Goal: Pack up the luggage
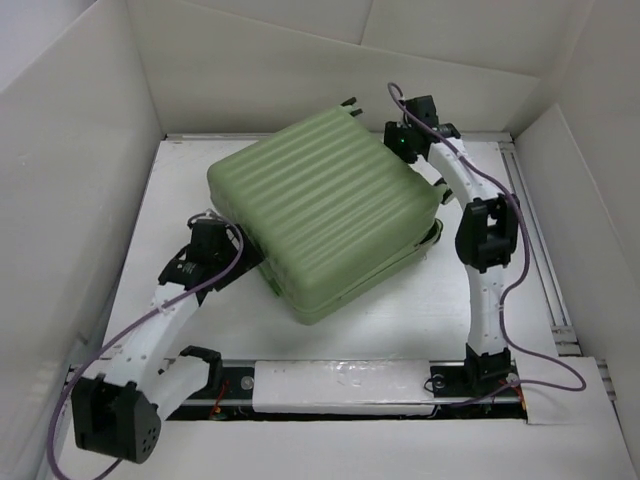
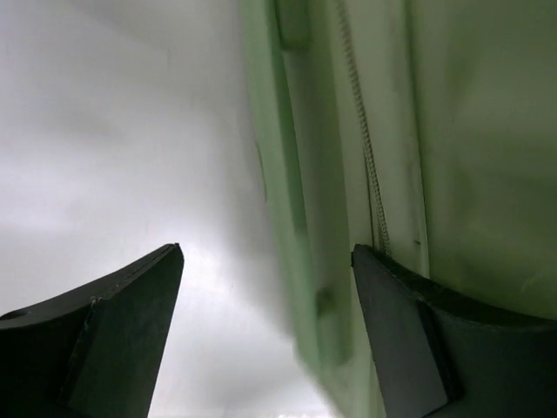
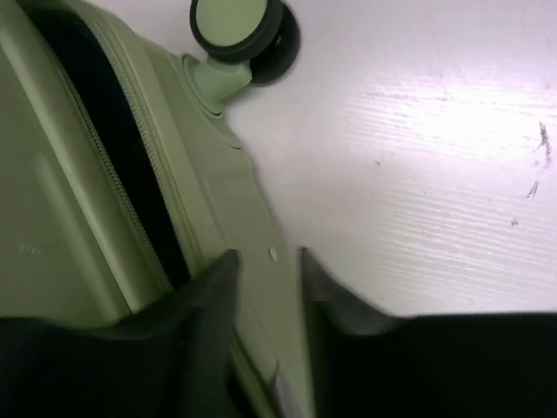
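The luggage (image 1: 325,215) lies flat on the table (image 1: 400,320), ribbed shell up, turned at an angle between my two arms; the lid is down but not sealed, for at the wheel (image 3: 235,26) end a dark gap (image 3: 87,113) shows beside the zipper (image 3: 130,218).

My left claw (image 2: 267,251) is spread wide and grasps nothing; one finger (image 2: 409,331) sits against or just beside the case's near-left side, the other over bare table. My right claw (image 3: 266,257) is at the middle of the far-right side, fingers drawn close with the lower shell's rim showing between them; whether I am truly pinching it I cannot tell.

The risks, as I judge them: the shell looks hard and slick, so a push from one side alone could spin or slide the case rather than seat the lid; a finger could skate off a rib; if the halves sit crooked, the zipper would bind or catch the lining; my right arm's purple cable (image 1: 540,370) loops loosely and could snag.

The table is white, smooth and faintly glossy, so little friction to count on; white panels (image 1: 250,60) wall it in closely, leaving scant room to swing at the far side.
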